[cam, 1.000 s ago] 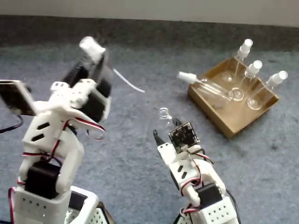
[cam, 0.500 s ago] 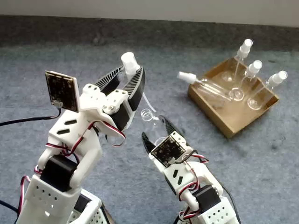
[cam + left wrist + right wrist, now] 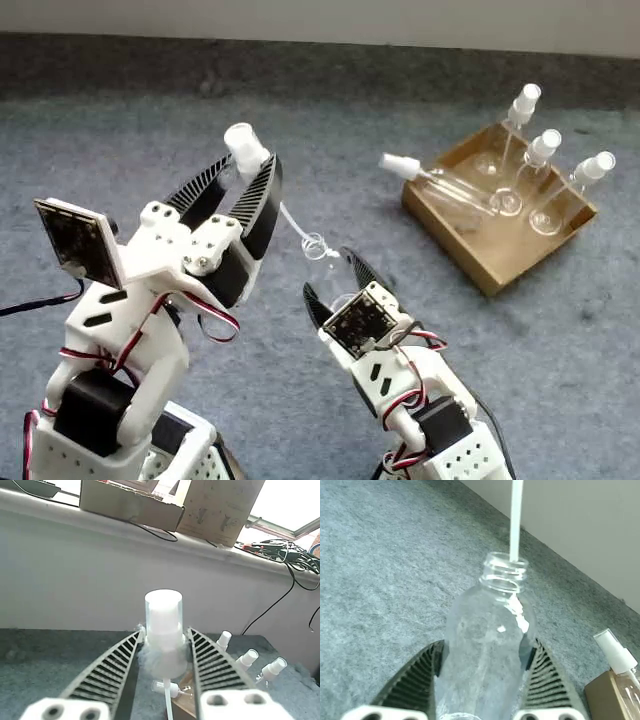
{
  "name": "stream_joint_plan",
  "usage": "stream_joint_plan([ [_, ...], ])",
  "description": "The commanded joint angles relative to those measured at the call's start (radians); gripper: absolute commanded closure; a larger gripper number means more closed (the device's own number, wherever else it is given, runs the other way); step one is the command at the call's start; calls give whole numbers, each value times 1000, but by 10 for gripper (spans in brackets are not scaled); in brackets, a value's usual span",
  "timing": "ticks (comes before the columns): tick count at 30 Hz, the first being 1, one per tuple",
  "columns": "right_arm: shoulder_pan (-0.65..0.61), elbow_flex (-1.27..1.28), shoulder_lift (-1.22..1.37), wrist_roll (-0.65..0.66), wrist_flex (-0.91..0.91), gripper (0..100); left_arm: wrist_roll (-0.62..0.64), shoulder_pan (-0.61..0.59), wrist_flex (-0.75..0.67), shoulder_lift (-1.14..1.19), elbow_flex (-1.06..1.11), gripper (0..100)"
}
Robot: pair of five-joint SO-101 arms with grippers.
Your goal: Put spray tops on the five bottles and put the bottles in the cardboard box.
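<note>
High view, left arm: is standing at the table's [image 3: 130, 130] near left corner, folded and raised, with the left gripper [image 3: 248, 165] pointing up toward the far edge.
High view, left gripper: is pinching a white spray top [image 3: 243, 147] between black ribbed fingers, cap outermost. Its dip tube [image 3: 292, 220] is slanting down toward the right arm.
High view, right arm: is standing at the near edge around the middle. The right gripper [image 3: 330, 272] is closing around a clear bottle [image 3: 318, 245], neck aimed at the tube's tip.
High view, surface: grey felt is covering the table, and a pale wall [image 3: 300, 15] is running behind the far edge.
High view, cardboard box [image 3: 455, 245]: is lying near the far right corner, well apart from both grippers. It is holding four capped bottles [image 3: 543, 147], three upright and one on its side.
Left wrist view, left gripper [image 3: 164, 634]: is gripping the spray top [image 3: 163, 625] by its collar, cap upright above the fingertips and dip tube [image 3: 167, 702] hanging below.
Left wrist view, room: a white wall [image 3: 75, 585] and a cluttered window sill [image 3: 150, 527] are sitting beyond the table, with the capped bottles [image 3: 247, 657] farther off beside the gripper.
Right wrist view, right gripper [image 3: 486, 655]: is holding the bottle [image 3: 485, 640] by its body, jaws pressing both sides.
Right wrist view, dip tube [image 3: 515, 520]: is coming down with its tip at the bottle's open mouth.
Right wrist view, cardboard box [image 3: 607, 695]: is showing one corner, with a capped bottle's head beside it.
</note>
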Motion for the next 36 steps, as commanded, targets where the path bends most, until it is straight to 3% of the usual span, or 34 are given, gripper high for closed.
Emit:
stream_joint_plan([
  [1, -8, 117, -24, 12, -10, 950, -8, -16, 20, -15, -22, 970],
  [14, -8, 117, -24, 14, -8, 950, -8, -12, 41, -12, 44, 970],
  [21, -8, 117, -24, 14, -8, 950, -11, 131, 23, -12, 219, 970],
  [30, -8, 117, -24, 14, -7, 950, -9, 147, -224, -21, 518, 970],
  [36, -8, 117, -24, 14, -7, 950, -6, 180, -269, -22, 582, 970],
])
